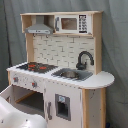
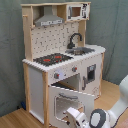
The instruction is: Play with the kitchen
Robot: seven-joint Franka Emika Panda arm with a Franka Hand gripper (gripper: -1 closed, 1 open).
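Observation:
The kitchen (image 1: 60,75) (image 2: 62,55) is a tall white and light-wood toy seen in both exterior views. It has a black-red stovetop (image 2: 52,59), a grey hood (image 1: 40,28), a black faucet (image 1: 84,58) and a sink (image 1: 70,74). Its windowed oven door (image 2: 62,102) hangs open, swung out toward the front. My gripper (image 2: 75,115) sits low at the door's outer lower edge in the second exterior view. In the first exterior view only the white arm body (image 1: 17,117) shows, at the bottom left, and the gripper is hidden.
A grey curtain (image 2: 115,25) hangs behind the kitchen. The floor (image 2: 15,119) is light wood. A toy microwave (image 1: 72,23) sits on the top shelf. The white arm (image 2: 117,105) fills the second exterior view's lower right corner.

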